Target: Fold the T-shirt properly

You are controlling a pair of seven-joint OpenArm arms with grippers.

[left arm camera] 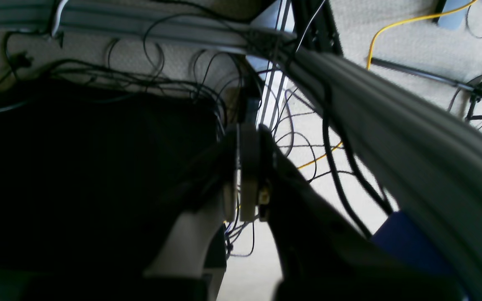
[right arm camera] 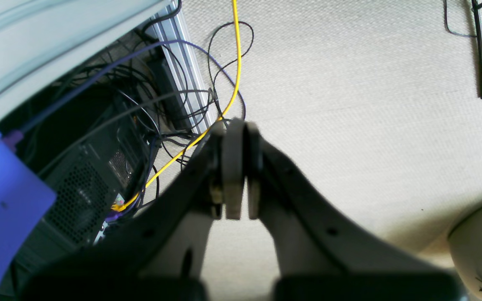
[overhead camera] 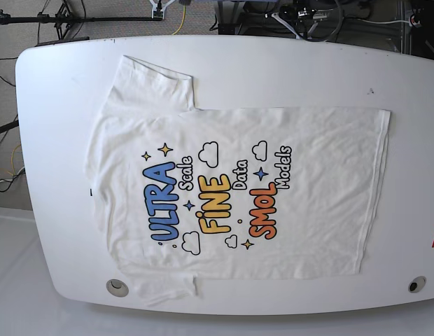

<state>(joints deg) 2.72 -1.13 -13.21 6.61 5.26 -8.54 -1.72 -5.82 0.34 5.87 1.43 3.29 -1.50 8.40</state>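
Lying flat, T-shirt (overhead camera: pixel 238 192) — one sleeve near table (overhead camera: pixel 56 77) edge

Your left gripper (left arm camera: pixel 247 175) shows two black curved fingers with pale grey inner shells and flat grey pads, a small brass-coloured fitting beside them. Your right gripper (right arm camera: pixel 237 167) matches: black outer fingers, light grey inner faces, grey pads, small round holes along each finger.

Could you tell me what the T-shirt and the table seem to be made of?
T-shirt: seemingly soft white knit cloth, matte; it lies limp with fine wrinkles, and its lettering looks printed on.
Table: hard, smooth white top, perhaps laminate or painted board; flat with a rounded edge.
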